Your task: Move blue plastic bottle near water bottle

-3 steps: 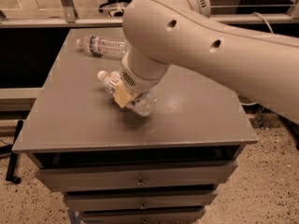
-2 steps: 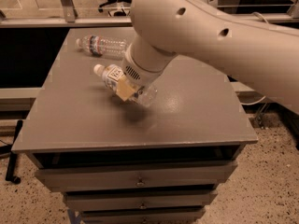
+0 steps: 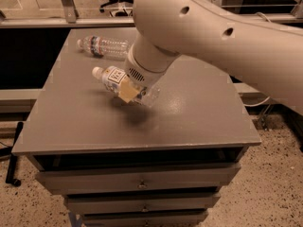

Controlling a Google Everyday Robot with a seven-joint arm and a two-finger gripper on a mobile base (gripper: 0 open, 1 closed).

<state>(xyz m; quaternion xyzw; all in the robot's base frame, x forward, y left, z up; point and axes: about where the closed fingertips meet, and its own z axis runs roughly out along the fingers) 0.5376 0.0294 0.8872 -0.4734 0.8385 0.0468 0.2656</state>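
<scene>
The blue plastic bottle [image 3: 115,81], pale and translucent with a white cap and a white label, is held lying sideways just above the grey cabinet top [image 3: 85,122], cap pointing left. My gripper [image 3: 129,91] is shut on the bottle's middle; a tan finger pad [image 3: 126,93] shows against it. The water bottle [image 3: 103,47], clear and ribbed with a red-blue band, lies on its side at the back left of the top, a short way behind the held bottle. My large white arm hides the back right of the top.
The cabinet has drawers [image 3: 142,183] below its front edge. A dark shelf and railing run behind it. Speckled floor lies to the right and left. A black leg stands on the floor at the left.
My gripper has closed on the blue plastic bottle and turned a little. The water bottle has not moved.
</scene>
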